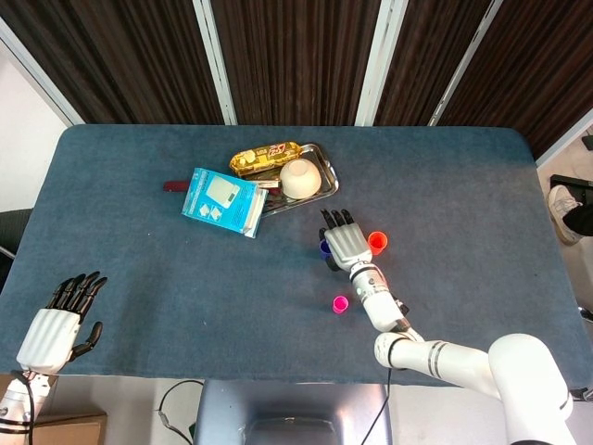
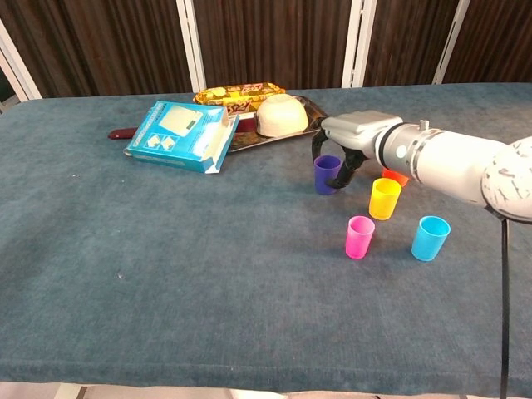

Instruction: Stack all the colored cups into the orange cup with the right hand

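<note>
Reaching over the purple cup (image 2: 326,173), right hand (image 2: 347,136) curls its fingers around it, apparently gripping, orange cup (image 1: 376,242) just beside

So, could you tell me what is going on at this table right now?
The robot's right hand is over the purple cup, fingers reaching down around it, though a firm grip cannot be confirmed. The orange cup stands just beyond the hand, empty of other cups. The yellow cup, pink cup and blue cup stand separately on the table. The left hand rests open at the near left edge.
</note>
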